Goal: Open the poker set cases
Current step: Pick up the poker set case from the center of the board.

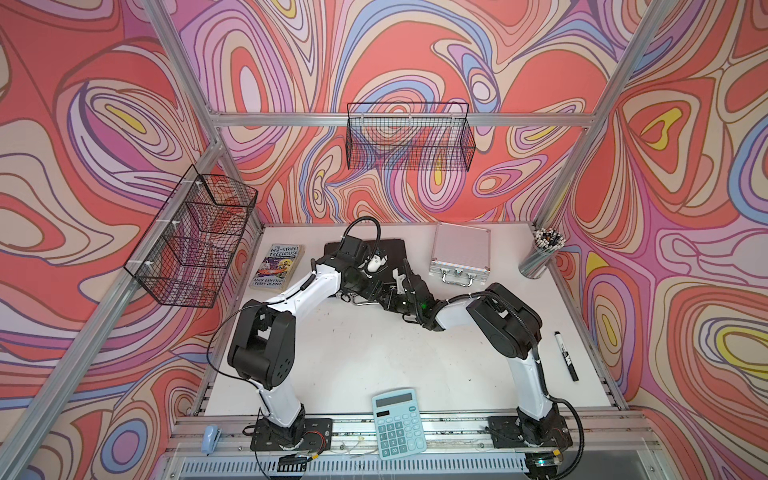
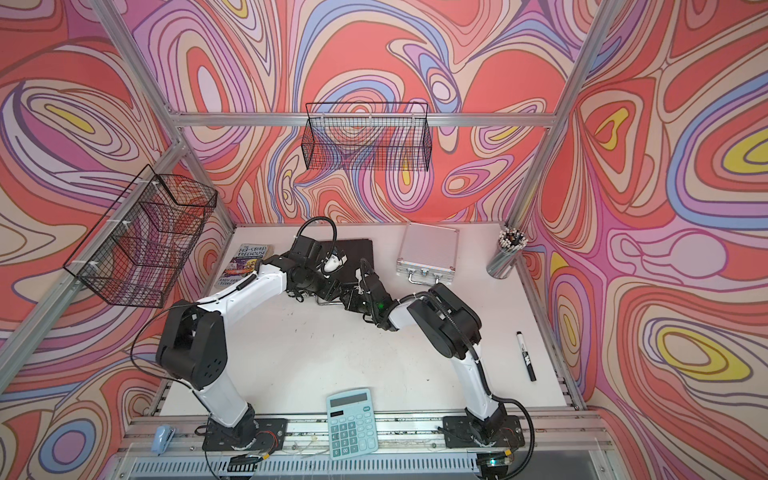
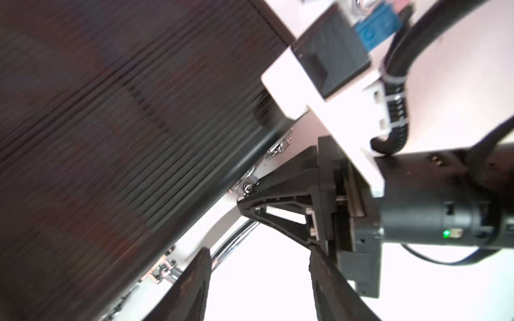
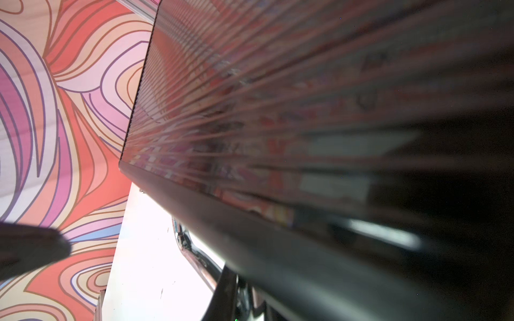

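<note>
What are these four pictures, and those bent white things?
They are two robot arms, each ending in a pincer. Two pictures look down from above; two come from cameras on the arms' wrists. On the white table lie a black case, a shut silver case, a book, a calculator, a marker and a cup of pencils. Both arms reach to the black case: the left pincer stands open, the right pincer is at its front edge. I cannot tell whether it grips anything.

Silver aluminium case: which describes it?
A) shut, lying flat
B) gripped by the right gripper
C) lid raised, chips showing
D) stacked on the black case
A: in both top views the silver aluminium case lies flat with its lid down, apart from the black case.
</note>
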You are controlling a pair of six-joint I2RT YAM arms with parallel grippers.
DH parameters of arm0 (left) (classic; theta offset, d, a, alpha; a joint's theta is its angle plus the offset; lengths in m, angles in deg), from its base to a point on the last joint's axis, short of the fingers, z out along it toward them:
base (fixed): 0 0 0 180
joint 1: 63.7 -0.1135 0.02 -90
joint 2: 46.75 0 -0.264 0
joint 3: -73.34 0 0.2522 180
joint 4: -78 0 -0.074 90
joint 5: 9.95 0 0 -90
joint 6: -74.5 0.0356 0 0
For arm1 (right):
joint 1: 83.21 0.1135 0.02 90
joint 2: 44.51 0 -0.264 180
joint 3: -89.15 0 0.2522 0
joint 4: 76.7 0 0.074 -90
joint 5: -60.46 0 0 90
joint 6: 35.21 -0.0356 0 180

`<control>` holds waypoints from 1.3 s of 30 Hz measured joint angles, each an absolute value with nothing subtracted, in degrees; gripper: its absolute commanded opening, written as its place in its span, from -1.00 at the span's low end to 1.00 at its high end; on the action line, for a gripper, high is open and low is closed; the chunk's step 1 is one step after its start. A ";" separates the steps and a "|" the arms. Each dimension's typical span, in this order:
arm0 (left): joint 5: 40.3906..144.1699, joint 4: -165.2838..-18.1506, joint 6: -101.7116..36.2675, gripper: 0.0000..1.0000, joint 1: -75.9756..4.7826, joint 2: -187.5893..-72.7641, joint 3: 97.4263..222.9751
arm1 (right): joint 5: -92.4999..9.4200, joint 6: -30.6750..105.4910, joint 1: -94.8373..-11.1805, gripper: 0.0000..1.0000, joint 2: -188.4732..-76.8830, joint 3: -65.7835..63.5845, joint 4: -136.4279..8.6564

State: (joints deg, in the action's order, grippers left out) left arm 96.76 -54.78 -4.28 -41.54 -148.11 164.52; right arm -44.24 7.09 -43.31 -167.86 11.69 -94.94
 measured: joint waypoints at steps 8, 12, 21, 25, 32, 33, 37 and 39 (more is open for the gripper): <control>98.31 -45.49 5.03 0.12 -44.47 -151.89 167.96 | -45.05 6.00 -43.42 -1.00 -167.84 11.78 -95.32; 98.92 -43.64 7.92 0.14 -45.83 -152.17 167.96 | -45.49 5.49 -43.44 -1.00 -167.84 11.78 -95.34; 97.44 -44.23 13.64 0.13 -45.96 -152.41 166.27 | -46.49 5.28 -43.73 -1.00 -167.84 11.56 -94.99; 95.43 -45.65 15.44 0.13 -45.96 -153.60 166.27 | -47.17 4.84 -43.92 -1.00 -167.84 11.23 -94.42; 93.22 -47.07 17.82 0.13 -45.06 -156.48 166.51 | -48.72 4.12 -44.56 -1.00 -167.84 11.08 -94.29; 93.11 -47.22 17.93 0.13 -44.87 -156.59 166.51 | -48.87 4.10 -44.64 -1.00 -167.84 10.99 -94.24; 93.02 -49.10 18.69 0.13 -44.17 -156.61 166.03 | -49.88 3.81 -45.02 -1.00 -167.84 10.81 -94.18; 92.43 -49.87 19.26 0.13 -43.90 -156.61 165.29 | -50.51 3.66 -45.28 -1.00 -167.82 10.73 -94.18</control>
State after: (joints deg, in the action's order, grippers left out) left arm 92.43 -49.87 19.26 -43.90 -156.61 165.29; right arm -50.51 3.66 -45.28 -167.82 10.73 -94.18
